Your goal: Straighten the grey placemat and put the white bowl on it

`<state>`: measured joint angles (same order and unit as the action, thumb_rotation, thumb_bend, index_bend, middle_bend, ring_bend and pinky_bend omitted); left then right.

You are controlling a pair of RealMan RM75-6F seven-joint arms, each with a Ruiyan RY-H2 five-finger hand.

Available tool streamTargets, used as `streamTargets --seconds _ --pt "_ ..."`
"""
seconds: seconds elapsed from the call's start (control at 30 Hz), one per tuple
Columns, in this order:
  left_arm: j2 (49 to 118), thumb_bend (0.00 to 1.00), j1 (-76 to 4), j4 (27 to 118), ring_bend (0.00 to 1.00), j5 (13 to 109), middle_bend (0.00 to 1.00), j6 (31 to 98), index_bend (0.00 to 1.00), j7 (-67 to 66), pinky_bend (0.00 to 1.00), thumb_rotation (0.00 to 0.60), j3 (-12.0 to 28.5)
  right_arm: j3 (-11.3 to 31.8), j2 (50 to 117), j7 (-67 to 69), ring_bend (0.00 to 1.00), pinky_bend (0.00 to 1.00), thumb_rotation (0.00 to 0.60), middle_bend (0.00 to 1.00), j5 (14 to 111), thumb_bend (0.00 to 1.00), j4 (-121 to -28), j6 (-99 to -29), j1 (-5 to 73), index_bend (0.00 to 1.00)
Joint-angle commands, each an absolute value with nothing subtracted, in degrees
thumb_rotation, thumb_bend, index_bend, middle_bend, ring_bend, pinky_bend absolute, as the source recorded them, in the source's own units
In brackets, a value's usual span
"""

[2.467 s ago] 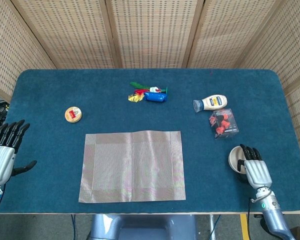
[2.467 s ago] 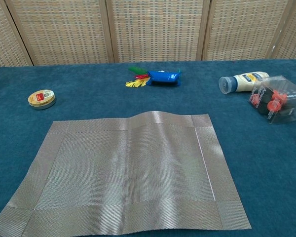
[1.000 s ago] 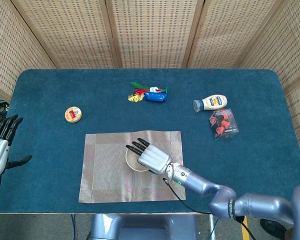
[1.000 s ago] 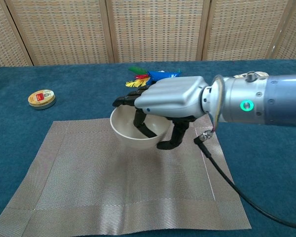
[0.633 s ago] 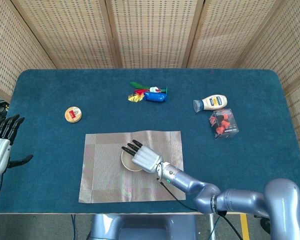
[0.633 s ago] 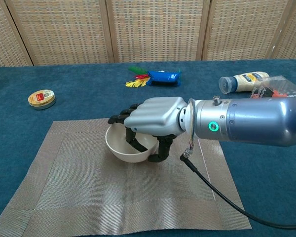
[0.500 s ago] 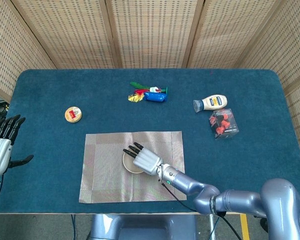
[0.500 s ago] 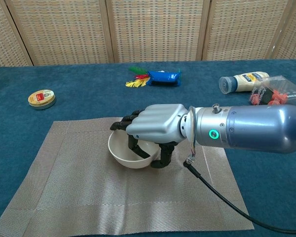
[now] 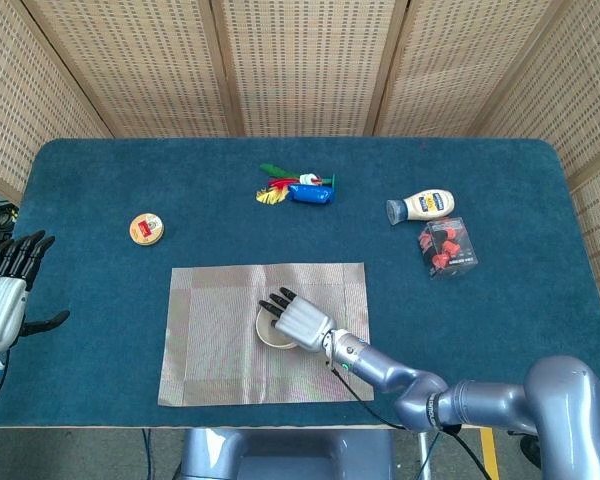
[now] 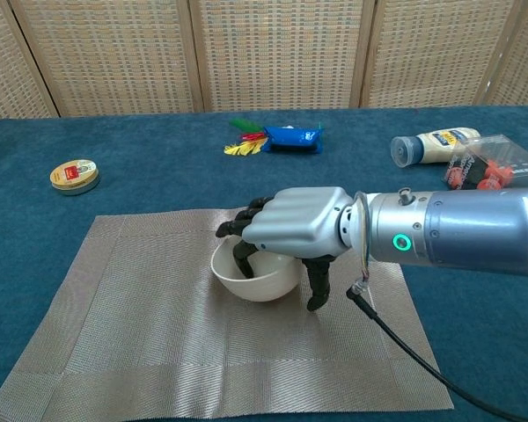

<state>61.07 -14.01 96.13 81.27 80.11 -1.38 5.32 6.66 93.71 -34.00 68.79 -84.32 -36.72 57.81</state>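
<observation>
The grey placemat [image 9: 210, 345] [image 10: 114, 325] lies flat near the table's front edge, its sides roughly parallel to that edge. The white bowl [image 9: 273, 332] [image 10: 257, 280] sits upright on the mat, a little right of its middle. My right hand [image 9: 302, 321] [image 10: 299, 224] reaches over the bowl from the right. Its fingers hook inside the rim and its thumb points down beside the outer wall, clear of it: it is letting go of the bowl. My left hand [image 9: 5, 295] hovers off the table's left edge, fingers spread and holding nothing; the chest view does not show it.
A small round tin [image 9: 146, 229] [image 10: 74, 176] sits far left of the mat. A blue packet with coloured bits [image 9: 302, 189] [image 10: 286, 138] lies behind the middle of the mat. At the right are a mayonnaise bottle [image 9: 421, 207] [image 10: 433, 146] and a clear box of red parts [image 9: 447, 247] [image 10: 493, 176].
My right hand carried the bowl from the table's right front edge onto the mat, lowered it, and in the last half second slid it slightly right. The left hand barely moved.
</observation>
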Motion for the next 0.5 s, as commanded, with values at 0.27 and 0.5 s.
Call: streamTargets --seconds 0.27,0.5 --pt "61.1 0.0 -14.0 96.1 0.0 81.6 0.0 79.9 0.0 -1.4 0.0 0.6 5.4 5.8 84.9 -32.6 0.0 0.0 0.6 0.0 73.8 0.0 -94.8 -44.4 54.5 0.0" --pt "60.7 0.0 -12.9 97.0 0.0 82.8 0.0 81.6 0.0 -1.4 0.0 0.6 4.9 1.1 70.2 -31.1 0.0 0.0 0.6 0.0 82.5 0.0 -104.7 -54.0 47.5 0.0"
